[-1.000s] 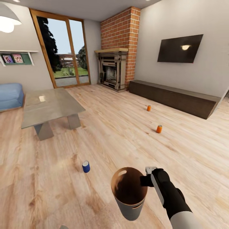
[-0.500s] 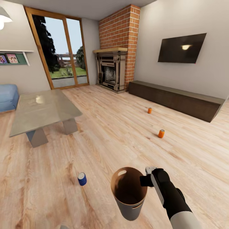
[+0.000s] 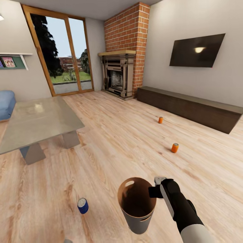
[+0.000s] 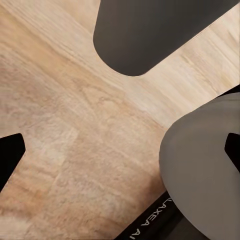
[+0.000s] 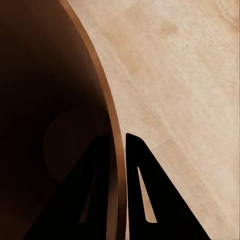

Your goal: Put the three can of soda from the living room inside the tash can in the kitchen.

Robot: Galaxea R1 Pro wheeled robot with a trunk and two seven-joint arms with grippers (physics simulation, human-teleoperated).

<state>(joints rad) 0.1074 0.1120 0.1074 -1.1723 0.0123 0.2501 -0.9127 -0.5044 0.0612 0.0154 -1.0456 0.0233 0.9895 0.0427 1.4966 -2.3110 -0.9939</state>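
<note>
Standing in the living room, you face a brick fireplace (image 3: 126, 50) in the far corner, a black TV (image 3: 196, 50) on the right wall and a long dark cabinet (image 3: 190, 107) beneath it. Floor (image 3: 118, 141) is light wood planks, bare between furniture. Glass door (image 3: 59, 55) with wood frame on the back wall, grey table (image 3: 35, 121) at left, blue sofa (image 3: 6, 103) edge beyond it.

Your right gripper (image 3: 156, 189) holds the bin (image 3: 136, 206) low in front of you, upright, brown inside, pale grey outside, one handle slot near the far rim. In the right wrist view the two fingers (image 5: 142, 195) straddle the rim (image 5: 107, 112), one inside the wall and one outside, pinched on it.

Two orange cans stand on the floor ahead right: far can (image 3: 160, 119) near the cabinet, near can (image 3: 174, 147) well apart from it and closer to you. Both well apart from the bin. A blue can (image 3: 82, 205) stands on the floor left of the bin, near but not touching.

Left wrist view: floor planks, dark robot body parts over them, black fingertips (image 4: 10, 152) at opposite edges, wide apart, nothing between them.
</note>
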